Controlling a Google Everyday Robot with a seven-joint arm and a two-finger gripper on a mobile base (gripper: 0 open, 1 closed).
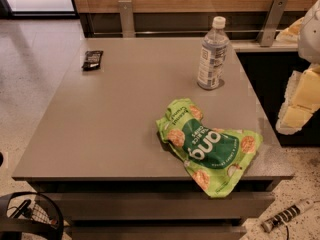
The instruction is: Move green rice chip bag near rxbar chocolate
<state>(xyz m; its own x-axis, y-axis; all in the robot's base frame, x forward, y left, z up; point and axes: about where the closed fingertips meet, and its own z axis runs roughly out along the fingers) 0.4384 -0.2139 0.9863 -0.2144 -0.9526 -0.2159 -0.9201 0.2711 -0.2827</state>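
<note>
The green rice chip bag point(210, 146) lies flat and crumpled at the front right of the grey table point(110, 129), with its lower corner hanging over the front edge. The rxbar chocolate point(92, 59), a small black wrapper, lies at the table's far left, well apart from the bag. My gripper point(297, 106) shows as a pale cream and white shape at the right edge of the view, beyond the table's right side, above and to the right of the bag, and touches nothing.
A clear water bottle point(212, 54) with a white cap stands upright at the back right of the table. A wooden wall with metal brackets point(126, 16) runs behind. A black round object point(27, 216) sits at the bottom left, and a striped cable piece point(285, 216) lies on the floor.
</note>
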